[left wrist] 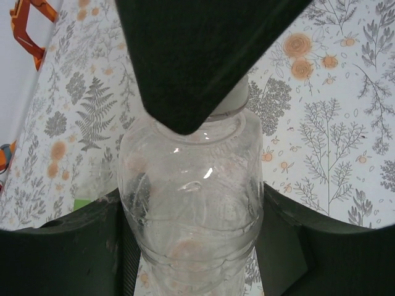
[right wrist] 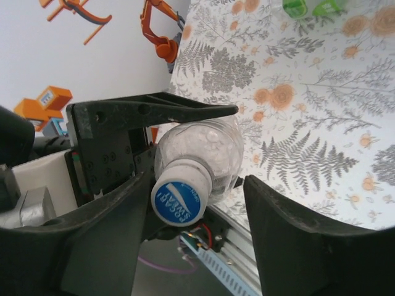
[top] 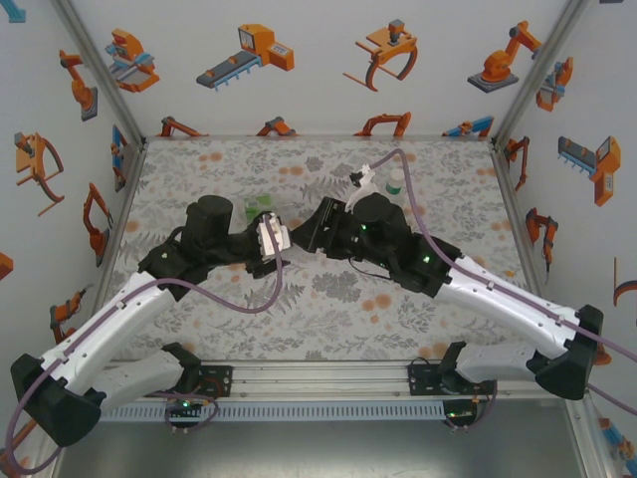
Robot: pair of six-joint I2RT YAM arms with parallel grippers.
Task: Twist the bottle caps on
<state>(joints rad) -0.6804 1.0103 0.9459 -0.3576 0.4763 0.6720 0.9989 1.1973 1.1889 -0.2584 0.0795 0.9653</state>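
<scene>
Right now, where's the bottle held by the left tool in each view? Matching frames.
Top external: hidden where left tool and right tool meet, mid-table.
Left wrist: bottle centre-low, clamped from both sides, neck toward the top.
Right wrist: bottle centre-left, its blue cap facing the camera.
Shared landmark: floral table cover.

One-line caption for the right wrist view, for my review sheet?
Blue cap on the clear bottle clamped in the left gripper, with the right gripper open around the cap.
</scene>
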